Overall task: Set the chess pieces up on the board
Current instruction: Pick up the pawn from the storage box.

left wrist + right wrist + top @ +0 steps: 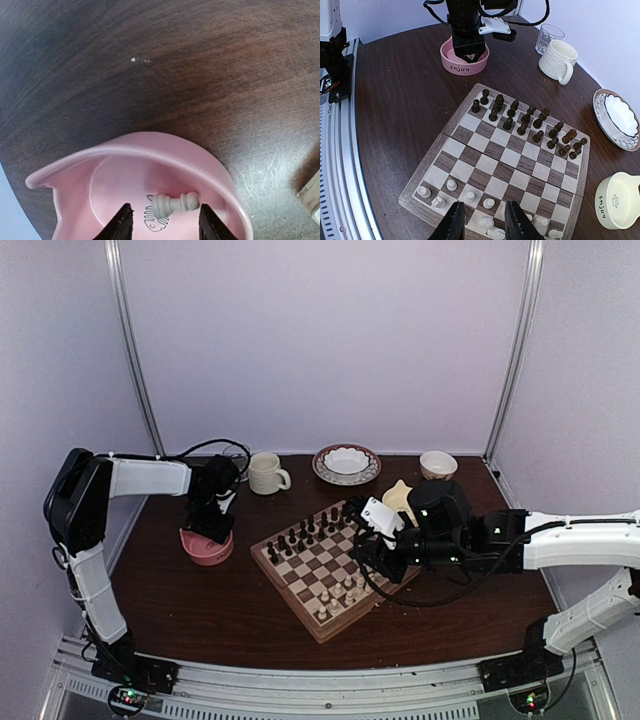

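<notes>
The wooden board (330, 565) lies mid-table, with dark pieces (525, 120) on its far rows and several cream-white pieces (451, 185) on its near rows. My left gripper (163, 222) is open inside a pink bowl (150, 155), its fingers either side of one cream-white pawn (175, 204) lying on its side. In the top view the left gripper (212, 530) sits over that bowl (206, 548). My right gripper (484, 222) is open and empty, hovering above the board's white rows (345, 592).
A cream mug (266, 473), a patterned plate with a white dish (346, 462), a small bowl (437, 463) and a glass (549, 37) stand at the back. A cream bowl (618, 200) sits right of the board.
</notes>
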Tool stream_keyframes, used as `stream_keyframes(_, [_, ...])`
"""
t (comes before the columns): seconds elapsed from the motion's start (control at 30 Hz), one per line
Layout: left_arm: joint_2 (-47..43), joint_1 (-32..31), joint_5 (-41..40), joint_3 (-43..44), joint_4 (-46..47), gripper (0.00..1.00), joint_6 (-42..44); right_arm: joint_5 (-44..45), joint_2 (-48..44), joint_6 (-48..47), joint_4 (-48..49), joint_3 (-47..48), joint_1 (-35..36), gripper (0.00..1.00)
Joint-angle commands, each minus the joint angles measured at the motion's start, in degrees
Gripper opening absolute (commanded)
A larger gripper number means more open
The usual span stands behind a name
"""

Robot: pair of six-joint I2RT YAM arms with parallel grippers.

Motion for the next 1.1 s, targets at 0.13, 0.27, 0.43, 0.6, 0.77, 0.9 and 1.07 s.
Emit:
stream_keyframes(0.13, [3.8,0.6,3.2,4.1,-2.6,0.5,1.2,0.1,-1.1,0.7,0.6,-0.8,0.3,0.31])
stream_keyframes(0.27, [5.6,0.9,3.3,5.7,-3.0,0.5,1.4,0.1,-1.2,0.7,0.6,-0.8,0.3,0.31])
stream_keyframes(0.43, [6.3,1.1,3.1,5.9,-4.1,0.41,0.6,0.1,-1.4,0.7,0.5,-0.9,0.3,0.31])
stream_keyframes(0.6, [5.3,1.3,1.8,4.5,-4.6,0.28,-1.5,0.1,-1.3,0.7,0.5,-0.9,0.2,0.31])
stream_keyframes(0.77, [2.6,1.3,1.3,2.3,-3.8,0.23,-2.8,0.1,-1.2,0.7,0.6,-0.9,0.3,0.31])
stream_keyframes(0.9, [-0.2,1.3,1.2,-0.1,-2.4,0.23,-4.0,0.1,-1.2,0.7,0.5,-0.9,0.3,0.31])
stream_keyframes(1.07, [-2.6,1.3,1.6,-2.1,-1.9,0.43,-4.8,0.1,-1.1,0.7,0.5,-0.8,0.2,0.31])
